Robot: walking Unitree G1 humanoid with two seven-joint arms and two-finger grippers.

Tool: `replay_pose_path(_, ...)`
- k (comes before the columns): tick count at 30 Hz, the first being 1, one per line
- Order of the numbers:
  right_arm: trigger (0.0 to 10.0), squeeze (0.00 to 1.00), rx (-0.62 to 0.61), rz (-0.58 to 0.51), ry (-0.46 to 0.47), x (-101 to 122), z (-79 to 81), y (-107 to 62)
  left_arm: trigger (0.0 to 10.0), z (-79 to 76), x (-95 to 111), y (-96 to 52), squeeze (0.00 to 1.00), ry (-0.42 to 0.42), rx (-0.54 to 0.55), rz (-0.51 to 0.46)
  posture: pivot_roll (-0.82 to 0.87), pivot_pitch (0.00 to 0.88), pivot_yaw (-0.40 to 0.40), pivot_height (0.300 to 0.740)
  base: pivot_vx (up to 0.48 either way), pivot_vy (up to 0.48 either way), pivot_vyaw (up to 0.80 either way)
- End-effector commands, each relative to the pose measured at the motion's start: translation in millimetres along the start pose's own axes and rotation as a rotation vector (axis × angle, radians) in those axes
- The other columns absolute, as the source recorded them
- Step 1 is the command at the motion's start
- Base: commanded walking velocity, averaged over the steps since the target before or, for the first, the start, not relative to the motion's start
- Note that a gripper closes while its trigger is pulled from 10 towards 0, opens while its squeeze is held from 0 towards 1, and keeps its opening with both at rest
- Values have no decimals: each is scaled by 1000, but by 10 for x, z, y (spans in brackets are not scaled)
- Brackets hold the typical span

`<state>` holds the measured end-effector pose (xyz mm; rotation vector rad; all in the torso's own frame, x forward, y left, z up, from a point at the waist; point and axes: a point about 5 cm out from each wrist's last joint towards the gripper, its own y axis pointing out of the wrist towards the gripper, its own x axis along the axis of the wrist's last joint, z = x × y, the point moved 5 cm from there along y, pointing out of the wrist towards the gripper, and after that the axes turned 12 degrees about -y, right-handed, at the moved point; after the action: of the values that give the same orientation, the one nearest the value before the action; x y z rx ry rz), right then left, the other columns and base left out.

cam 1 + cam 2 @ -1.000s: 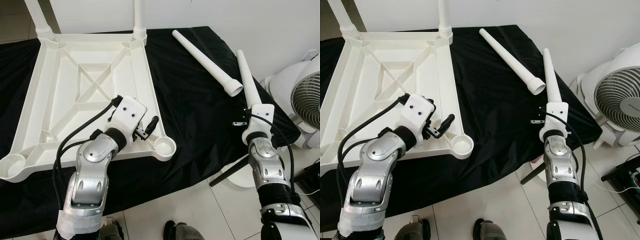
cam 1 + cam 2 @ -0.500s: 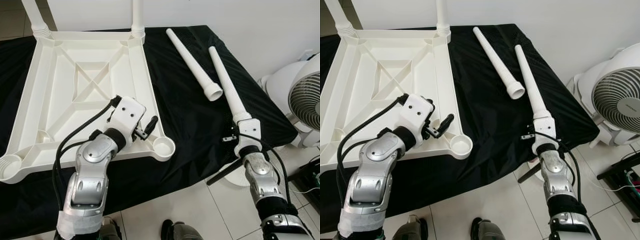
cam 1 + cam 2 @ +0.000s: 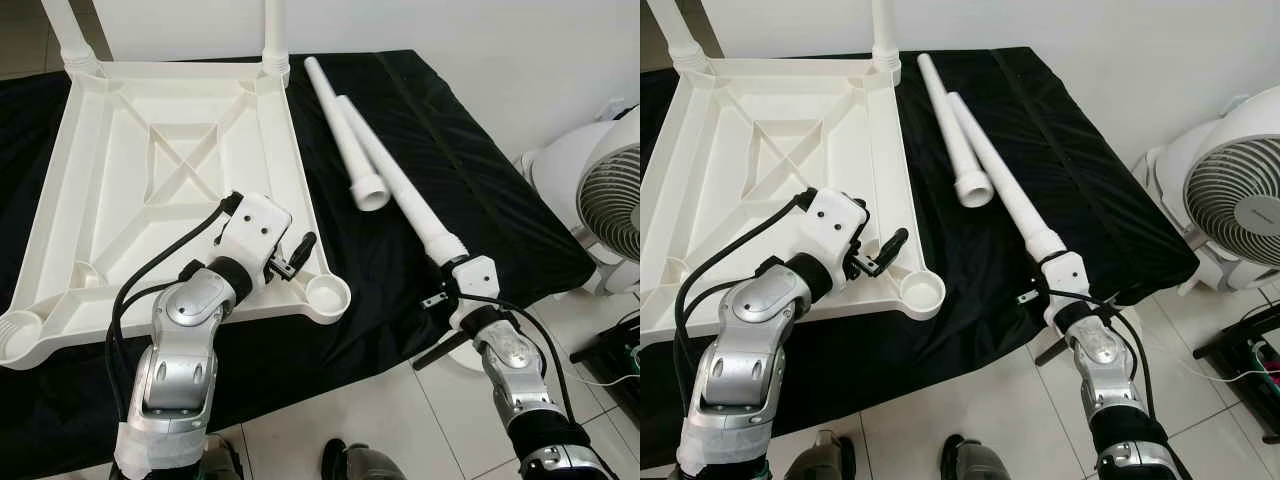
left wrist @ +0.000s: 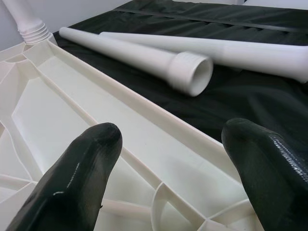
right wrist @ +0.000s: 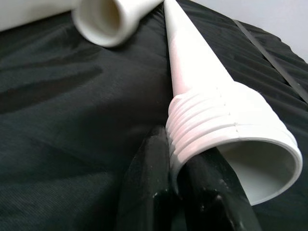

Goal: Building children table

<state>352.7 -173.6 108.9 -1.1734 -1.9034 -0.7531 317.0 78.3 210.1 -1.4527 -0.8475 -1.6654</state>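
Observation:
The white table top point(image 3: 300, 200) lies upside down on the black cloth, with two legs point(image 3: 275, 40) standing in its far corner sockets. My left gripper point(image 3: 297, 254) hovers open over the near right part of the top, just behind an empty corner socket point(image 3: 327, 293); its fingers point(image 4: 82, 163) hold nothing. My right gripper point(image 5: 178, 192) is shut on the threaded end of a loose leg point(image 3: 400, 190), which slants across the cloth. A second loose leg point(image 3: 340, 130) lies beside it, touching or nearly touching.
The cloth-covered surface ends close to my right wrist, with tiled floor below. A white fan point(image 3: 610, 200) stands on the floor at the right. Another empty socket point(image 3: 22, 335) sits at the top's near left corner.
My right arm has swung the held leg leftward and drawn it nearer the front edge. The other loose leg has shifted left toward the table top. My left gripper has stayed put.

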Motion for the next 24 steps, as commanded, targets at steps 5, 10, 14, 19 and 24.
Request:
replay_pose_path(5,10000,0,-111,-35,34,77,-108,48,10000,115,-14,19,0,5,126,-16,154,177,-60,740,0,0,0)
replay_pose_path(10,10000,0,-284,-129,54,345,-363,133,10000,114,-2,40,0,15,116,-19,151,167,-56,740,0,0,0)
replay_pose_path(14,10000,0,-289,-166,74,452,-358,203,10000,102,9,63,0,26,104,-26,145,155,-59,740,0,0,0)
replay_pose_path(19,10000,0,-298,-199,110,556,-369,282,10000,118,49,103,0,-72,84,-45,142,147,-69,740,0,0,0)
replay_pose_path(24,10000,0,-292,-214,105,613,-367,324,10000,141,138,132,0,-140,48,-80,142,144,-71,740,0,0,0)
